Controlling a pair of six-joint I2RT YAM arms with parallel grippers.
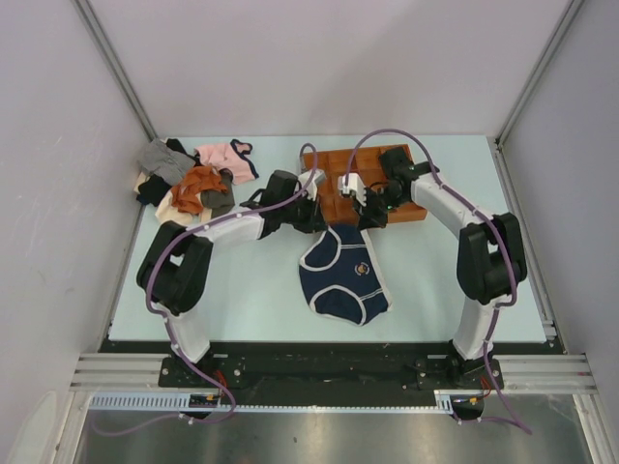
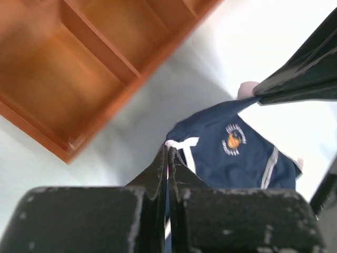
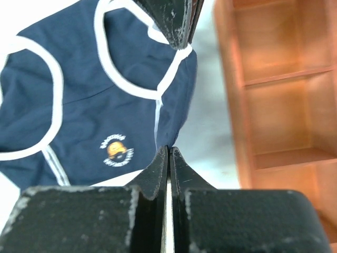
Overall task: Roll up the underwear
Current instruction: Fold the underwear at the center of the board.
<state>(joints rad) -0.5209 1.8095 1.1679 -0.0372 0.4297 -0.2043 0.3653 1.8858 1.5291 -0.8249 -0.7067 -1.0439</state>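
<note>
From above: the underwear (image 1: 343, 271) on the pale table (image 1: 242, 290), navy with white trim, mostly flat, far edge just in front of the wooden tray (image 1: 334, 159). Both arms bent inward over that far edge, left gripper (image 1: 327, 222) and right gripper (image 1: 365, 222) close together at the hip side, fingertips too small there to judge. Off at the far left corner, well apart, a heap of clothes (image 1: 189, 184), a pink garment (image 1: 227, 157) and an orange garment (image 1: 200, 186) among them.

From the left wrist: left gripper (image 2: 167, 154) pinched tight, jaws nearly meeting, white trim of the underwear (image 2: 237, 163) caught between the tips. Beyond, the yellowish emblem (image 2: 234, 138) facing up, and the fabric drawn into a peak at the tip of the right gripper (image 2: 263, 95), a hold not readable from overhead. Tray (image 2: 79, 68) to the upper left, dividers and compartments in view, apart from the cloth.

From the right wrist: right gripper (image 3: 168, 153) closed to a thin slit, navy hem running right down to the tips, so clamped on the cloth as well. At the top, the left gripper (image 3: 176, 23) biting the white trim. Underwear (image 3: 79, 105) spreading leftward, emblem (image 3: 117, 150) low on the fabric near this pincer. Tray (image 3: 284, 105) along the right, wall and dividers only, blurred.
</note>
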